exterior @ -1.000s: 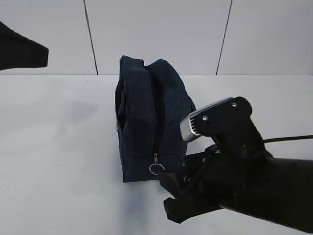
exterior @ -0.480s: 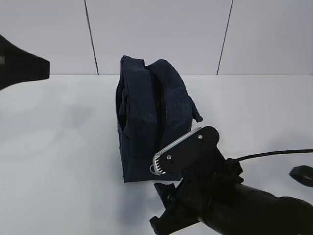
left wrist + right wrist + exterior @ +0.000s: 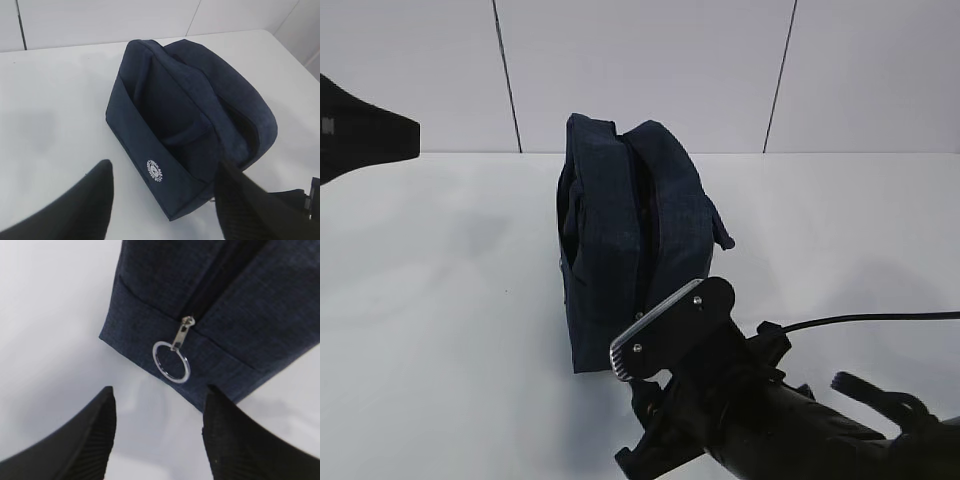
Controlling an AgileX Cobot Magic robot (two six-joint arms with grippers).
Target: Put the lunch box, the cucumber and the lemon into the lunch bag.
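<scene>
The dark navy lunch bag (image 3: 610, 240) stands in the middle of the white table, its top slot gaping along its length. It also shows in the left wrist view (image 3: 190, 110) and the right wrist view (image 3: 235, 295). The silver ring zipper pull (image 3: 171, 361) hangs at the bag's near lower end. My right gripper (image 3: 157, 400) is open and empty, just short of the ring, over the table. My left gripper (image 3: 162, 170) is open and empty, above the bag's logo side. The lunch box, the cucumber and the lemon are out of view.
The right arm (image 3: 760, 420) fills the lower right of the exterior view and hides the zipper ring there. Part of the left arm (image 3: 360, 130) shows at the left edge. A black cable (image 3: 880, 318) runs to the right. A white panelled wall (image 3: 650, 70) stands behind the table.
My right arm has moved down and left, toward the bag's near end, and now covers the zipper ring in the exterior view. The bag has not moved.
</scene>
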